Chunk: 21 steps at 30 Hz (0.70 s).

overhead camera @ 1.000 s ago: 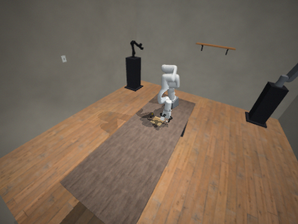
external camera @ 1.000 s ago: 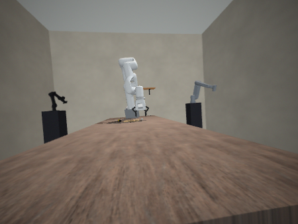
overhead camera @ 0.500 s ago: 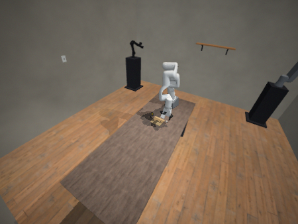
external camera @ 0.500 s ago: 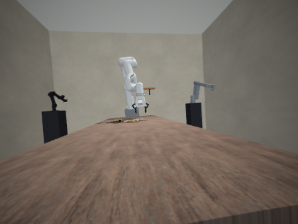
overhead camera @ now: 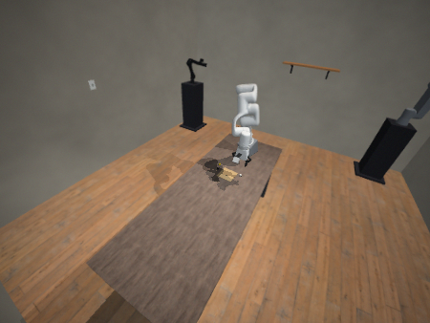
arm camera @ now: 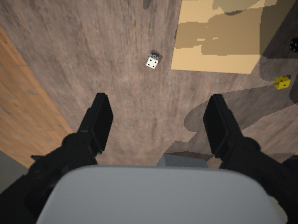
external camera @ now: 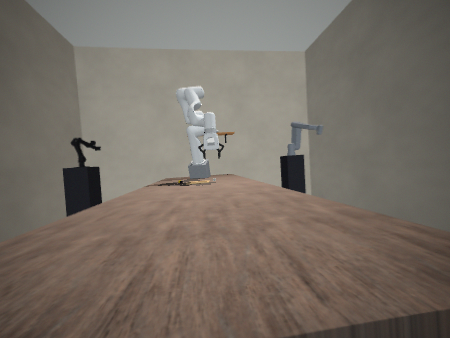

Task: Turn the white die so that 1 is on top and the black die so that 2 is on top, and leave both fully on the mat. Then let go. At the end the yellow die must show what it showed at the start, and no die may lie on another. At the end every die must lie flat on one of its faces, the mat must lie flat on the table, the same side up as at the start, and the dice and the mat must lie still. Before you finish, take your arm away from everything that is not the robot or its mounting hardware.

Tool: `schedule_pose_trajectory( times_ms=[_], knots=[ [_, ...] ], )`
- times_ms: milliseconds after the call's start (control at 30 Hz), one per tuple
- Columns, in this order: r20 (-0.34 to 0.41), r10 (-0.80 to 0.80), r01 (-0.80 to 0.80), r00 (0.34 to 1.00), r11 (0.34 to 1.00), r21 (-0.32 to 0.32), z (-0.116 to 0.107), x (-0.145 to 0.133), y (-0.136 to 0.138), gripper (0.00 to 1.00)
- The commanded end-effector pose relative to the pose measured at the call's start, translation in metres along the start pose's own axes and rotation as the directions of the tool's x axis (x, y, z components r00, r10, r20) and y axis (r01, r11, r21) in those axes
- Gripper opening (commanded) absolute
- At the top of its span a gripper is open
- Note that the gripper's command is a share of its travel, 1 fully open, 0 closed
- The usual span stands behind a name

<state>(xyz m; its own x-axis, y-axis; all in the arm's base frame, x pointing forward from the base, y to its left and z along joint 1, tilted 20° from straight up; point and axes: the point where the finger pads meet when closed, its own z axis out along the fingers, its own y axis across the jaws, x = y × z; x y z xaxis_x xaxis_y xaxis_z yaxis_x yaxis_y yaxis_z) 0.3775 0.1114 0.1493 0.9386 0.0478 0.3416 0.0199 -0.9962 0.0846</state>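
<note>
Jaws [overhead camera: 242,160] [external camera: 211,150] spread wide and holding nothing, a white robot arm [overhead camera: 247,107] [external camera: 196,117] hovers above the bench [overhead camera: 191,215] [external camera: 215,240] [arm camera: 135,120]. The white die [overhead camera: 240,175] [external camera: 214,180] [arm camera: 152,61] lies off the tan mat [overhead camera: 228,174] [external camera: 200,182] [arm camera: 215,61], just beside it; the yellow die [arm camera: 282,82] and the black die [arm camera: 294,45] sit beyond its opposite side.

Past the gripper stand a black arm on a pedestal [overhead camera: 192,106] [external camera: 82,190], a grey arm on another pedestal [overhead camera: 386,150] [external camera: 293,173], and a rail [overhead camera: 311,66] [external camera: 227,133] on the wall behind it.
</note>
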Motion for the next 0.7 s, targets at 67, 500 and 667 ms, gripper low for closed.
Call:
schedule_pose_trajectory(
  times_ms=[67, 500, 667],
  knots=[
    [0.002, 0.0, 0.0, 1.0, 1.0, 0.0, -0.004, 0.001, 0.001, 1.0],
    [0.002, 0.294, -0.294, 0.956, 0.956, 0.0, 0.004, -0.022, -0.005, 1.0],
    [0.003, 0.388, -0.388, 0.922, 0.922, 0.0, 0.006, -0.029, -0.007, 1.0]
  ],
)
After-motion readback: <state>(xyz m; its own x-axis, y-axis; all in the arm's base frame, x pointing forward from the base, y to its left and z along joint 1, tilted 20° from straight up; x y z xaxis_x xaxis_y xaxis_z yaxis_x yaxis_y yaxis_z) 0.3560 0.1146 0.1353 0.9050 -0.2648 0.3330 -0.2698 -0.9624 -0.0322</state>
